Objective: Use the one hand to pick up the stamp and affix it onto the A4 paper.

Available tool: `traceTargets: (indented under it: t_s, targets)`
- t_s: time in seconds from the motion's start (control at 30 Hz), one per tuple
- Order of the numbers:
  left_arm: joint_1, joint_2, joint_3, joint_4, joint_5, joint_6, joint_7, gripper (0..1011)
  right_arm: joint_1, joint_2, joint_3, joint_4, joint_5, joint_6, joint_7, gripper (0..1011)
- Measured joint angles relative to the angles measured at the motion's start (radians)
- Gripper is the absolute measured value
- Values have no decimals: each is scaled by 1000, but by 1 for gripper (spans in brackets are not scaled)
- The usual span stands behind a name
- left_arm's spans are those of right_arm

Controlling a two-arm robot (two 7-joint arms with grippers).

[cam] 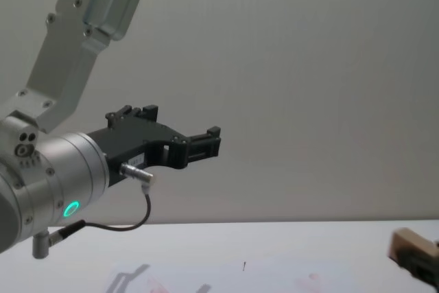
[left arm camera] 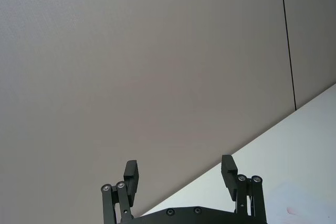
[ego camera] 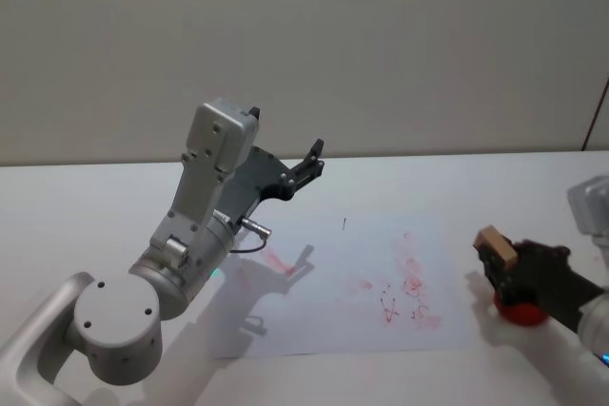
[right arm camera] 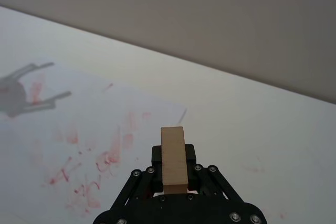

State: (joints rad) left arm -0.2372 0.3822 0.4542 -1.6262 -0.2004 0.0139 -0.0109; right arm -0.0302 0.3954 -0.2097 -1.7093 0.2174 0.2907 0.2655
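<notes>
Gripping the small light-brown wooden stamp (right arm camera: 172,148) between its ribbed jaws, the slim black plastic right gripper (right arm camera: 174,169) sits nearest, at the right edge of the head view. The jaws are closed just to the block's width, pinching one end while the rest sticks out beyond the fingertips. So the pick-up looks done, and what is left, by my reading, is to carry the stamp over the sheet, press it down and lift off. Partly hidden under the gripper lies a round red object (ego camera: 519,313), possibly an ink pad, on the white table (ego camera: 114,197). The stamp hangs just beside the right edge of the flat white A4 paper (ego camera: 324,325), not above it. That sheet bears smeared red ink prints (ego camera: 411,294) and a tiny dark tick mark (ego camera: 344,223) near its far edge. Farther off, the black left gripper (left arm camera: 179,170) with the big silver wrist is raised above the paper's far left part, jaws wide apart and empty, pointing towards the plain beige wall (ego camera: 381,45).
</notes>
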Motion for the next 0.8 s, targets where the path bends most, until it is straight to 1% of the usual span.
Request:
traceTargets:
  t_s: [0.1, 0.2, 0.27, 0.33, 0.37, 0.53, 0.67, 0.8]
  targets:
    - [0, 0, 0, 0, 0, 0, 0, 1001, 20, -24, -11, -13, 15, -5, 18, 218]
    - [0, 0, 0, 0, 0, 0, 0, 1001, 40, -48, -24, -16, 22, -4, 34, 218]
    - [0, 0, 0, 0, 0, 0, 0, 1001, 46, -56, -29, -16, 22, -3, 37, 218]
    - [0, 0, 0, 0, 0, 0, 0, 1001, 62, -75, -40, -14, 22, 6, 49, 218]
    - [0, 0, 0, 0, 0, 0, 0, 1001, 62, -75, -40, -14, 22, 6, 49, 218]
    - [0, 0, 0, 0, 0, 0, 0, 1001, 87, -100, -58, 2, 0, 30, 63, 218]
    - [0, 0, 0, 0, 0, 0, 0, 1001, 96, -107, -66, 15, -21, 43, 68, 218]
    - [0, 0, 0, 0, 0, 0, 0, 1001, 105, -112, -75, 39, -55, 56, 71, 218]
